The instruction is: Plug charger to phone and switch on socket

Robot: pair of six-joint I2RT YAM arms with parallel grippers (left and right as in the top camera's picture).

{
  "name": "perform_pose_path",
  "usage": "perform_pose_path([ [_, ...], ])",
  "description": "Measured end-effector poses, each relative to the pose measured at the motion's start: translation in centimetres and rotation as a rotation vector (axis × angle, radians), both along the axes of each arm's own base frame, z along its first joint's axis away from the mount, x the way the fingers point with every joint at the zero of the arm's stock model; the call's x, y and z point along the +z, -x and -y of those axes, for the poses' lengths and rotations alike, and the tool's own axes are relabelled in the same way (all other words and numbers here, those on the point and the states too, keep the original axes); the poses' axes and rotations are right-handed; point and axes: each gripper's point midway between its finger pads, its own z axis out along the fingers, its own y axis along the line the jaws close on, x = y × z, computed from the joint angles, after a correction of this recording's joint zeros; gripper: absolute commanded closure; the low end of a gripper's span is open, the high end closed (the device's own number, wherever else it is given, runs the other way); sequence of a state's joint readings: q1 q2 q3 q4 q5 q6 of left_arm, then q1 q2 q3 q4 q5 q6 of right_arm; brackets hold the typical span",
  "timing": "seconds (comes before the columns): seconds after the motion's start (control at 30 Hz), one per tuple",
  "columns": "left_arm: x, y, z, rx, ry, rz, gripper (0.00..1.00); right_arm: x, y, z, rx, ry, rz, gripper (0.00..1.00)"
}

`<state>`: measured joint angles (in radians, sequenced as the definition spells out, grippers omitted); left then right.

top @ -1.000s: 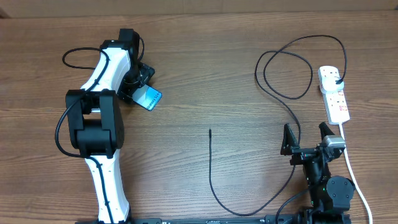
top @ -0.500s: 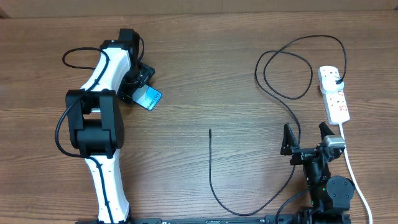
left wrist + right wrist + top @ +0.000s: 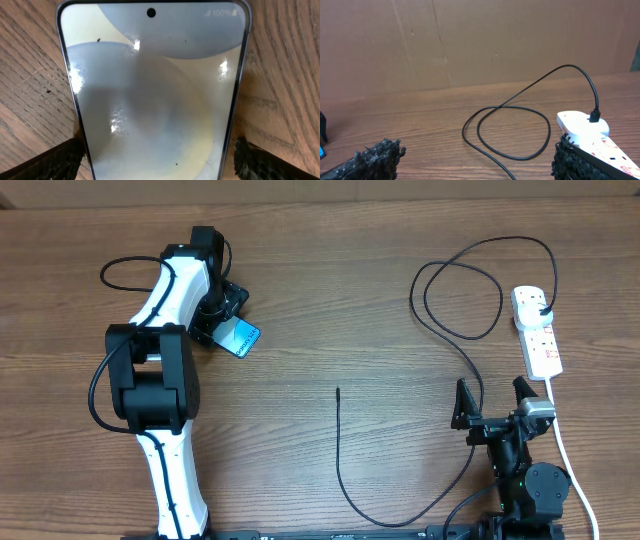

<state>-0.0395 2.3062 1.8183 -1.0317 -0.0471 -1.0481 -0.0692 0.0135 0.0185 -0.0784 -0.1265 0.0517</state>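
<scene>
- Hovering my left gripper (image 3: 159,157) over the phone (image 3: 152,95), jaws spread wide, one finger at each long edge of the handset; no clamp on it that I can see.
- Phone lies flat on the table (image 3: 350,280) at far left, screen lit and facing up, well apart from everything else in the job.
- Right gripper (image 3: 492,402) is wide open too and holds nothing; it is parked well above the table near my base, with the socket (image 3: 538,335) just beyond it on the right.
- Charger (image 3: 338,450): its black plug end is seated in the far outlet of the socket. Cable loops once, then trails across to mid-table, where the small tip (image 3: 338,390) lies free on the wood.
- Done so far, by my reading: mains end of the charger is in. Nothing more.
- Left to do: fetch the tip, bring tip and phone together, seat it in the phone's port, press the socket switch.
- Switch position: too small to read from overhead; wrist view does not show it.
- Judgement: early stage, most of the work ahead.
</scene>
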Motion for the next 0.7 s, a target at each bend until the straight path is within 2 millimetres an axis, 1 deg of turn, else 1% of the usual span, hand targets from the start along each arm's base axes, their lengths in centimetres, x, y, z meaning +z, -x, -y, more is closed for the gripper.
perform_pose_path([
  [0.7, -0.03, 0.32, 0.55, 0.0, 0.035, -0.014, 0.0, -0.02, 0.0, 0.0, 0.0, 0.0, -0.001, 0.0],
])
